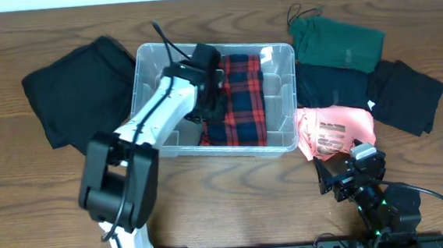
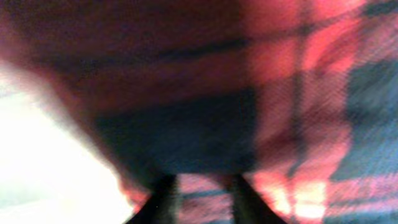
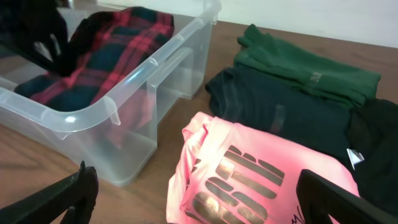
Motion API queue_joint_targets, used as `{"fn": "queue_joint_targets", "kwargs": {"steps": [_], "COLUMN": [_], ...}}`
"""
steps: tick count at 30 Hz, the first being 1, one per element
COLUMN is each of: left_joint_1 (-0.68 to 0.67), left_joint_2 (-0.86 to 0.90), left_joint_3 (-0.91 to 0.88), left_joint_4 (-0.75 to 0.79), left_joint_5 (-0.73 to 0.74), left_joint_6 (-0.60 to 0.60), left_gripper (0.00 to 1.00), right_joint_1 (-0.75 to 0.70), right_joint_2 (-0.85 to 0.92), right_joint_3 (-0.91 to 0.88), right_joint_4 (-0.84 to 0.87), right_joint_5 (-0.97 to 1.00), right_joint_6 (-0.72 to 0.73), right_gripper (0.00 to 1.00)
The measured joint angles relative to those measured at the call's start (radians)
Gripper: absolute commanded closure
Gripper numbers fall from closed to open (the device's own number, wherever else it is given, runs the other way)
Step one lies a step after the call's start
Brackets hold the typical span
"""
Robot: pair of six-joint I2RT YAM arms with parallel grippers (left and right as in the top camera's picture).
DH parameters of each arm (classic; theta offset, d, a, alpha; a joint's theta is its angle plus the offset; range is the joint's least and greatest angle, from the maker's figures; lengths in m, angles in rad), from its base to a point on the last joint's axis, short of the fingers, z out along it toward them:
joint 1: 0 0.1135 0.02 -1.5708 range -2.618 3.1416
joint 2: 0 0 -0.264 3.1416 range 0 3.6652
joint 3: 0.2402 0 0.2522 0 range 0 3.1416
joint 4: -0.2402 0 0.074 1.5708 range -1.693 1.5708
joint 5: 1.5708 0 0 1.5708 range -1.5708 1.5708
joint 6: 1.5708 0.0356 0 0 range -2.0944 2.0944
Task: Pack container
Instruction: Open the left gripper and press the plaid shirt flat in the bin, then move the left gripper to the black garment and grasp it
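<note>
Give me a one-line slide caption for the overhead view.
Left gripper down in the clear container at a red plaid garment; right gripper sits by the pink shirt.

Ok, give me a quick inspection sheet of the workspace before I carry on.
Surface: wooden table, no spills seen.
Job's things: clear container holding a plaid garment.
Clutter: black garment left of it; green garment, dark garment, second black garment and pink shirt right.
Hands: left hand in the container over the plaid, jaws unclear; right hand open near the pink shirt.
Cables: black cable on the left arm.
Surroundings: nothing seen.
</note>
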Motion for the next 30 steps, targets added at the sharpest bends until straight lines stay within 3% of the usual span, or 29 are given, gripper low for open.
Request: {"fn": "queue_joint_targets", "kwargs": {"steps": [4, 9, 14, 18, 24, 30], "left_joint_1": [0.046, 0.187, 0.498, 0.777, 1.125, 1.288], "left_joint_2": [-0.124, -0.402, -0.547, -0.486, -0.283, -0.055], "left_joint_3": [0.071, 0.148, 0.172, 0.162, 0.144, 0.141], "left_joint_4": [-0.06, -0.074, -0.145, -0.171, -0.179, -0.158], "left_joint_5": [-0.045, -0.13, -0.187, -0.122, 0.14, 0.357], "left_joint_6": [-0.003, -0.002, -0.005, 0.004, 0.074, 0.186], "left_gripper": [0.27, 0.14, 0.02, 0.0, 0.01, 0.01], "right_joint_1": [0.0, 0.0, 0.0, 0.0, 0.0, 0.0], "right_joint_2": [0.0, 0.0, 0.0, 0.0, 0.0, 0.0], "right_joint_3": [0.0, 0.0, 0.0, 0.0, 0.0, 0.0], "right_joint_4": [0.0, 0.0, 0.0, 0.0, 0.0, 0.0], "right_joint_5": [0.0, 0.0, 0.0, 0.0, 0.0, 0.0], "right_joint_6": [0.0, 0.0, 0.0, 0.0, 0.0, 0.0], "right_gripper": [0.01, 0.01, 0.01, 0.01, 0.01, 0.01]}}
